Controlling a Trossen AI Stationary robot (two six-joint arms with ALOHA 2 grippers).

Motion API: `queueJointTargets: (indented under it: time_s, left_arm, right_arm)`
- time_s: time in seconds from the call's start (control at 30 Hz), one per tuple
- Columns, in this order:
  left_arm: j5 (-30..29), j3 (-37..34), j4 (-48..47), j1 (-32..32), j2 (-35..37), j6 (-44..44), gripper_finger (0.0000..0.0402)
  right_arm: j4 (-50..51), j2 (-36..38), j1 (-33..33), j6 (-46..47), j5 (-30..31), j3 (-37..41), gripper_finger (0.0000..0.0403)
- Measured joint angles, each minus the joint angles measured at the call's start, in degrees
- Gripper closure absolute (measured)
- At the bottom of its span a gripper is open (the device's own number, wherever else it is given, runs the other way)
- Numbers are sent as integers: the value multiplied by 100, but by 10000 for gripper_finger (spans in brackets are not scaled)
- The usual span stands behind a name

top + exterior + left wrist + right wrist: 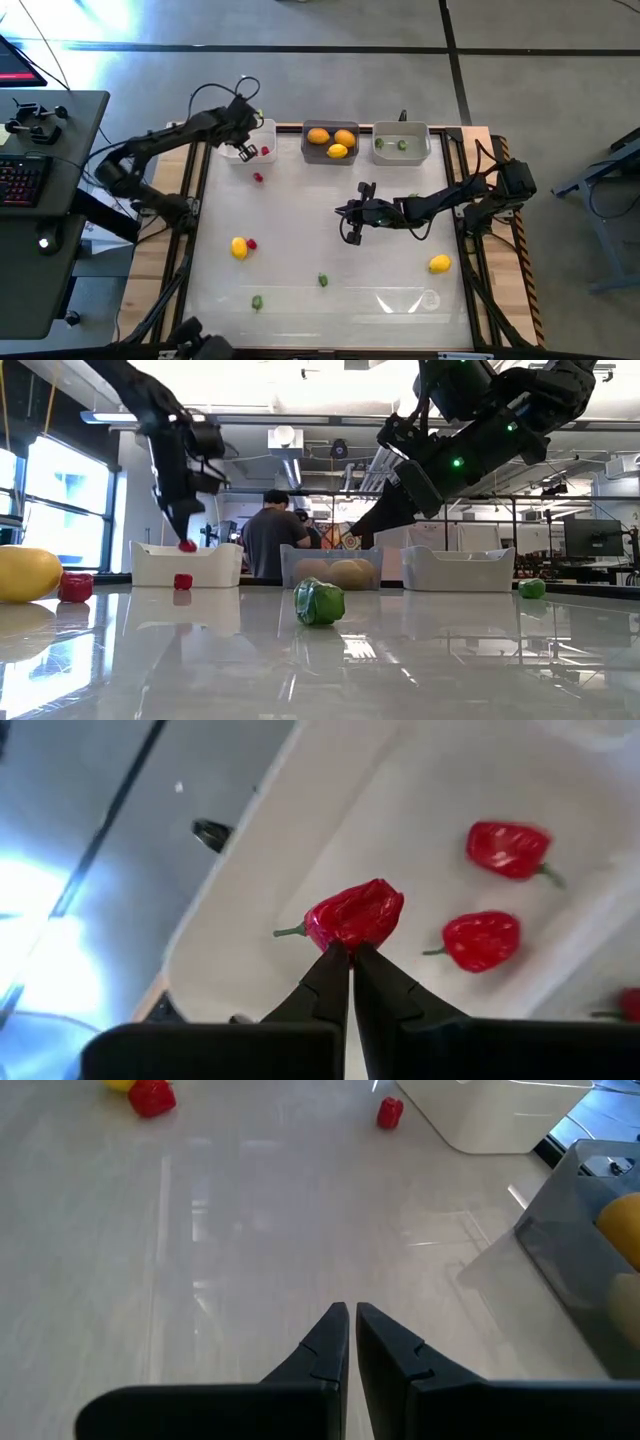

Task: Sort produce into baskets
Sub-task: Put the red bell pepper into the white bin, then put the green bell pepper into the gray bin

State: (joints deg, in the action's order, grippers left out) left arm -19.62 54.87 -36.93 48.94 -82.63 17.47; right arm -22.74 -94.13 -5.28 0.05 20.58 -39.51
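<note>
Left gripper [350,952] clamped on a red pepper [355,915], hanging just over the white basket [268,128], with two more red peppers [508,849] already lying inside on the floor of it. Step in hand, by the look of it: the drop.

To do it well:
- Keep the held piece over bare basket floor, clear of the rim, before letting go (the pepper is pinched only at its lower edge, so a tilt could flick it sideways).
- Lower a touch rather than release from height; light toy pieces bounce.
- Open the fingers fully and lift straight up, so nothing drags back out over the wall.

Right gripper [350,1320] shut on nothing, hovering above bare table [250,1250] in front of the dark grey basket [330,152], which holds the orange and yellow fruits [318,136]. Light grey basket [400,152] on the far side of the dark grey one from the white basket, with a green piece or two inside.

Still loose relative to the white basket: one red pepper [258,177] just in front of it; a yellow fruit [239,247] with a red piece [251,243] touching or nearly so, farther forward; green bits [323,280] well apart toward the near edge; another yellow fruit [439,263] far across on the right arm's side.

Worth sending the red one nearest the white basket in next.
</note>
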Motion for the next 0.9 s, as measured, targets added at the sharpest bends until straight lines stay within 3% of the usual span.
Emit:
queueJointTargets:
  time_s: [0.3,0.43,0.73,0.9]
  left_arm:
    - [260,-2,227,88,-813,14,399]
    - [218,-4,244,-8,-840,21,376]
    - [315,-7,265,-273,-280,-91,272]
    - [997,-596,1388,-699,577,-266,249]
  right_arm:
    - [26,0,0,0,2,0,387]
    - [28,0,0,0,7,0,387]
    - [38,0,0,12,7,0,387]
    - [114,0,0,135,7,1,387]
